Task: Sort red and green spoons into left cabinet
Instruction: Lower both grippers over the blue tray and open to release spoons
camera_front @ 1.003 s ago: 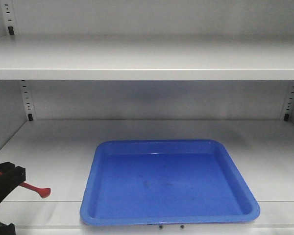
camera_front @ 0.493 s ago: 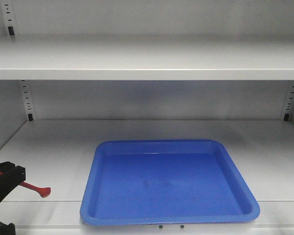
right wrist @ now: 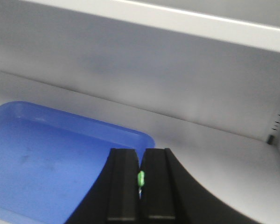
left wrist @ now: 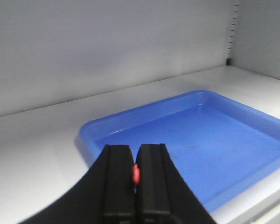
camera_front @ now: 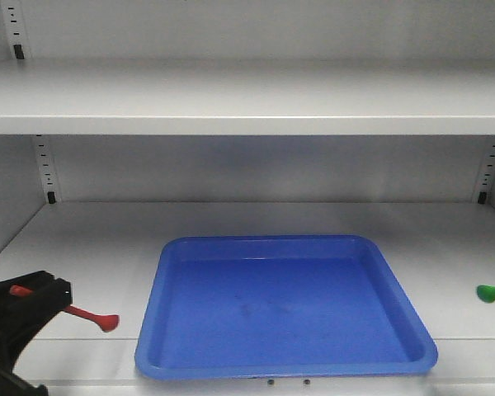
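Red spoon (camera_front: 92, 317) juts bowl-first from the left tool (left wrist: 135, 154), whose jaws are closed tight on its handle. It is held just left of the blue tray (camera_front: 256, 242) over the lower shelf (camera_front: 91, 239) of the grey cabinet (camera_front: 247, 169). Green spoon (right wrist: 140, 178) is pinched likewise in the closed right tool (right wrist: 140, 156) — its bowl shows past the tray's right rim.

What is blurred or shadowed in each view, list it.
Exterior front-facing: sharp, flat light, faint shadow beneath the upper shelf. Left wrist: left tool soft, red spoon a smear. Right wrist: right tool soft, green spoon a blur.
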Controlling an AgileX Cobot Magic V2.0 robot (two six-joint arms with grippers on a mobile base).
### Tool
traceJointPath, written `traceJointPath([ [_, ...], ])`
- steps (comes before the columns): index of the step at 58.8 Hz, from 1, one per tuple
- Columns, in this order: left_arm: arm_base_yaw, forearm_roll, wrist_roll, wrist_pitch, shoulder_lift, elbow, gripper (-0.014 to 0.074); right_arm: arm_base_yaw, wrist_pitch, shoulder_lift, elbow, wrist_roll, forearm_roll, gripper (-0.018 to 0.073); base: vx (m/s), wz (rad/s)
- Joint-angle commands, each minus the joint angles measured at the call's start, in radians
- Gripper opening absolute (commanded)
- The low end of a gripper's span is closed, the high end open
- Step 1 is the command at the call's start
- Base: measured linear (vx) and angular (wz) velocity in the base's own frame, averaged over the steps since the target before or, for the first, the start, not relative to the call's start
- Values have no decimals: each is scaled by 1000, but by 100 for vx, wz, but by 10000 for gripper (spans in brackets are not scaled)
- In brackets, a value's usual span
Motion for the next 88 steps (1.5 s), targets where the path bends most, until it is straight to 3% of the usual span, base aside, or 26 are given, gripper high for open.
traceJointPath([
  [1,-54,10,-8,-110,38,-30,0,3,-162,57,-33,1,-14,-1,0,0],
  [15,-164,6,-14,-242,136,-30,0,3,-346,185,-33,1,-14,-1,0,0],
  [54,-163,16,-8,-296,470,-289,0,3,-709,439,-33,-19,-15,-1,0,0],
  [72,-163,15,-8,-332,480,-289,8,3,-718,443,-33,-19,-14,20,0,0],
  [80,-163,15,-8,-343,505,-289,62,3,-715,461,-33,-19,-15,71,0,0],
  [88,-163,15,-8,-368,530,-289,180,3,-719,498,-33,-56,-19,158,0,0],
])
